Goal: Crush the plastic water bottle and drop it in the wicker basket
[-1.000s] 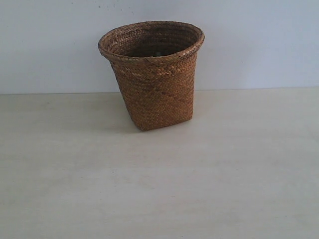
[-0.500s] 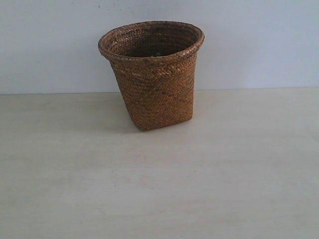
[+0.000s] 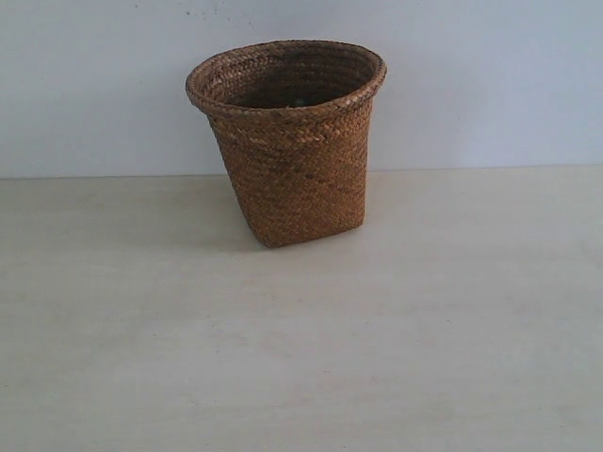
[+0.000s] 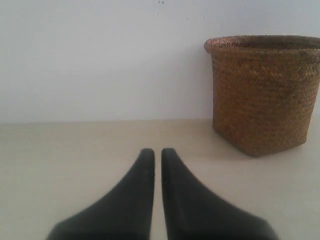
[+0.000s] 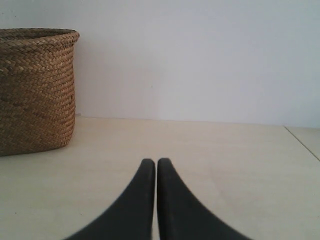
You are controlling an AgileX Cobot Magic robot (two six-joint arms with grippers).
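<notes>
The brown wicker basket (image 3: 292, 141) stands upright at the back of the pale table, near the wall. It also shows in the left wrist view (image 4: 262, 95) and the right wrist view (image 5: 35, 90). The plastic water bottle is out of view in every frame; a faint pale speck shows inside the basket mouth, too small to tell what it is. My left gripper (image 4: 157, 152) is shut with nothing between its black fingers, well above the table and well short of the basket. My right gripper (image 5: 156, 162) is shut and empty too. Neither arm shows in the exterior view.
A plain white wall (image 3: 471, 75) runs close behind the basket. The pale wooden tabletop (image 3: 301, 348) stretches in front of it. The table's edge (image 5: 302, 142) shows in the right wrist view.
</notes>
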